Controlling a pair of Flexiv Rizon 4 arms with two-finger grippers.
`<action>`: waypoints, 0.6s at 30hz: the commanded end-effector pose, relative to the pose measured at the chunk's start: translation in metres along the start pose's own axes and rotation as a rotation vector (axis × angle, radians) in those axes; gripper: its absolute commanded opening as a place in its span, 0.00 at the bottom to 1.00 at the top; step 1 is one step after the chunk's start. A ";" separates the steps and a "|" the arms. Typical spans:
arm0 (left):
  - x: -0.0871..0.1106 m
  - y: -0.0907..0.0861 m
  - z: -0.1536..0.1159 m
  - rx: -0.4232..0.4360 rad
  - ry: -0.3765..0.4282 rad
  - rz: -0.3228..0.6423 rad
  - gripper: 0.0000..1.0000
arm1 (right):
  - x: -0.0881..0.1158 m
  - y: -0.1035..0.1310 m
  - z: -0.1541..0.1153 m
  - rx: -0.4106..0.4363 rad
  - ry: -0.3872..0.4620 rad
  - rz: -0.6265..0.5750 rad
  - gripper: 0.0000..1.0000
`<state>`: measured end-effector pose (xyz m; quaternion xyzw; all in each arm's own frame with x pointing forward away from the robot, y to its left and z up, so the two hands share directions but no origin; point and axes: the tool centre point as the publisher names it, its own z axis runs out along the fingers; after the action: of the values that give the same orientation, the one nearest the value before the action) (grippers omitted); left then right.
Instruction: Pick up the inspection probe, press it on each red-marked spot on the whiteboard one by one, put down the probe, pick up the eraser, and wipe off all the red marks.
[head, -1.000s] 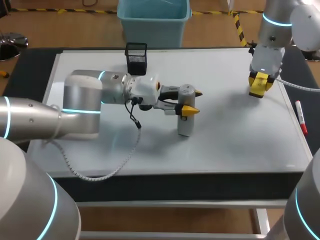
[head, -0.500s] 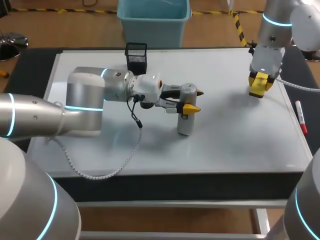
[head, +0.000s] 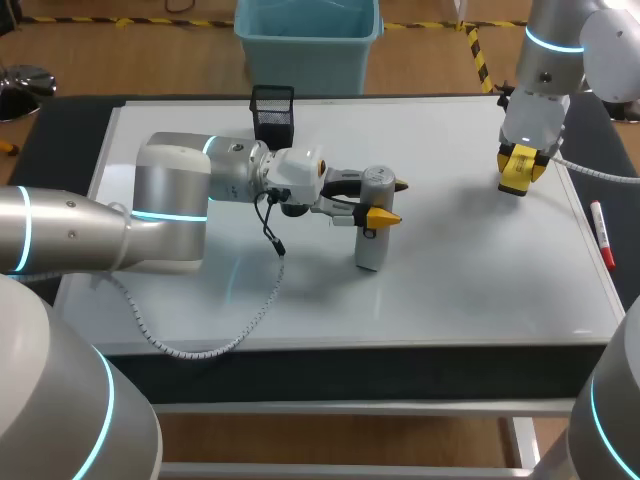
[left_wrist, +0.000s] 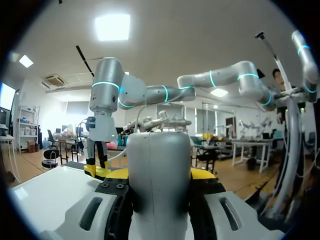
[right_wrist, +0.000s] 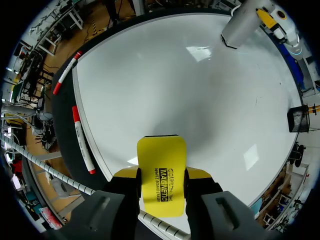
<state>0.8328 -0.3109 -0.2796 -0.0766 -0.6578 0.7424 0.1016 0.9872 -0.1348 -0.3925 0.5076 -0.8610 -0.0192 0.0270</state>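
Grey probe: one; stands upright, long axis vertical, lower end on the whiteboard near its middle.
Left claw: comes in level from the side and is clamped on the probe's upper part, one yellow tip on each flank.
Yellow eraser: one; pinched flat between the fingers of the right claw, low over the board's far right part. Contact with the board cannot be told.
Key relation: the probe lies well apart from the eraser, toward the left arm's side. Each tool is already with its nearer arm.
Red marks: none seen on the board in any view.
Markers: two, red-capped, on the dark desk just beside the board's right edge.
Mesh holder: one, at the far edge.
Step, as judged: pressing or set-down of the probe; which one is unclear.
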 end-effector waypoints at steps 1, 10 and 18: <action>0.003 -0.008 -0.006 -0.001 -0.008 0.010 0.00 | 0.000 -0.001 -0.001 -0.001 0.004 -0.002 0.00; -0.003 -0.038 -0.074 -0.030 -0.124 0.050 0.00 | 0.000 -0.001 -0.001 -0.001 0.004 -0.002 0.00; -0.013 -0.059 -0.139 -0.036 -0.231 0.089 0.00 | 0.000 -0.001 -0.001 -0.001 0.004 -0.002 0.00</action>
<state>0.8891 -0.2064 -0.2509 -0.0362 -0.6689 0.7424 0.0085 0.9872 -0.1348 -0.3926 0.5075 -0.8610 -0.0192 0.0269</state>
